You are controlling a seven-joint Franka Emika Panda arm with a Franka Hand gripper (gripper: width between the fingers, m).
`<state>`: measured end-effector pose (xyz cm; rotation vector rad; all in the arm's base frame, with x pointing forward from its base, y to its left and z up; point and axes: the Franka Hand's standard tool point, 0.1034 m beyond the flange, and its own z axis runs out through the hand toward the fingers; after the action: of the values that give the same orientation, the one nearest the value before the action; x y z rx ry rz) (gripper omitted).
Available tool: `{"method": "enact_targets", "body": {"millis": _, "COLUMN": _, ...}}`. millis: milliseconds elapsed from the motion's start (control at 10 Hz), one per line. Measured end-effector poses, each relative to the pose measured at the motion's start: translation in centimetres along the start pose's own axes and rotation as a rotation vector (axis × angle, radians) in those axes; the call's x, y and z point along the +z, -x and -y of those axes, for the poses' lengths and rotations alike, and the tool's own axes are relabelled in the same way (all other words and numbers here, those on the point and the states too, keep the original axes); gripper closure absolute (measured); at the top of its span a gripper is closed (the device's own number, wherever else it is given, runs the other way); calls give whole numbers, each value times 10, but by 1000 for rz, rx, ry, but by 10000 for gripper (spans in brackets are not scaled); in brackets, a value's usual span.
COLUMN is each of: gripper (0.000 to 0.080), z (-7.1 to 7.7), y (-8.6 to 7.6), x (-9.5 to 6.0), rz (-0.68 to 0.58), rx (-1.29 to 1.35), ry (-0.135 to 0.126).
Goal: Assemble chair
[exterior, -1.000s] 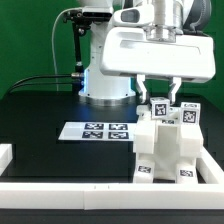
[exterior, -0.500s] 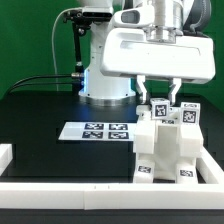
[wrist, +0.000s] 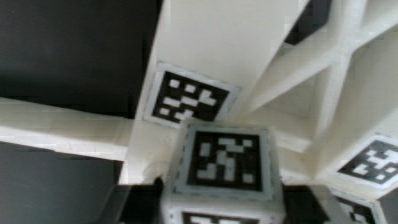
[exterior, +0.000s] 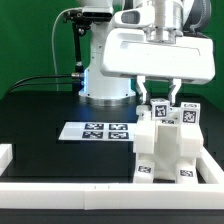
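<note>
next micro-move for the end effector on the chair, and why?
Probably keep the grip and turn or press the small tagged piece into the chair. The end effector is closed on that piece at the top of the assembled white structure, and it looks not yet released.
</note>
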<state>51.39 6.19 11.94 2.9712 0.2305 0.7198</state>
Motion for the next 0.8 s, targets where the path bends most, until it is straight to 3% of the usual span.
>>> {"method": "enact_targets", "body": {"millis": 100, "gripper": 515, "z": 2, "y": 0, "x": -1, "rz": 10, "rx": 1, "ry": -5}}
{"method": "enact_targets", "body": {"millis": 200, "gripper": 515, "z": 15, "y": -8, "x": -12, "rz": 55, "rx": 4, "ry": -42}}
{"method": "enact_targets", "body": {"millis": 400, "gripper": 515, "z": 17, "y": -26, "x": -35, "rz": 63, "rx": 18, "ry": -78}}
{"method": "enact_targets", "body": {"millis": 600, "gripper": 515, "z": 3, "y": -39, "x": -37, "rz": 55, "rx": -1, "ry": -72}}
{"method": "enact_targets", "body": {"millis": 800, "gripper": 515, "z": -14, "y": -35, "x": -32, "rz": 63, "rx": -15, "ry": -55}}
